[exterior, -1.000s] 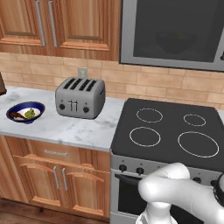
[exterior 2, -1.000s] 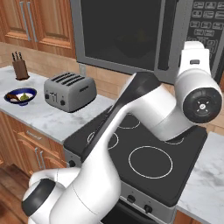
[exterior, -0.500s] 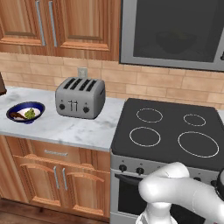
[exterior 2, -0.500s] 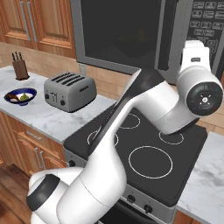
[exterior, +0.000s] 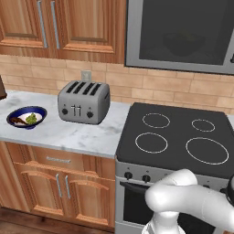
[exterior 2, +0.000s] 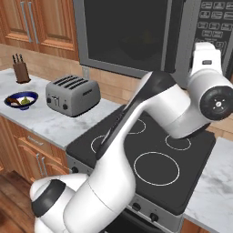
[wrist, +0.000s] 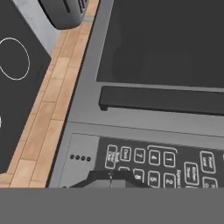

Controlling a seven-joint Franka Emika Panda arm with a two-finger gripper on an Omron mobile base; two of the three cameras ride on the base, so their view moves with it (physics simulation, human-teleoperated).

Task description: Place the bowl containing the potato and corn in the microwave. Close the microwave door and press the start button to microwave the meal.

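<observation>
Microwave door [exterior 2: 129, 38] is shut, dark glass window facing out, bar handle [wrist: 162, 99] running beside the keypad [wrist: 166, 164]. Through the glass in the left base view a dim bowl [exterior: 186, 43] shape sits inside the microwave [exterior: 183, 34] (too dark to make out the potato or corn). So placing and closing look done, leaving the start press.

Gripper [wrist: 110, 177] is shut tight, holding nothing, tips together right against the keypad's left column of buttons; closed fingers make 1 narrow poker, which suits hitting a single small key. Whether it actually touches a button, can't tell. Arm reaches up over the stove [exterior 2: 150, 150] to the panel at the microwave's right side.

Off-task: toaster [exterior: 84, 101] and blue-rimmed bowl [exterior: 26, 117] on the counter [exterior: 68, 135], knife block [exterior 2: 20, 70] further left.
</observation>
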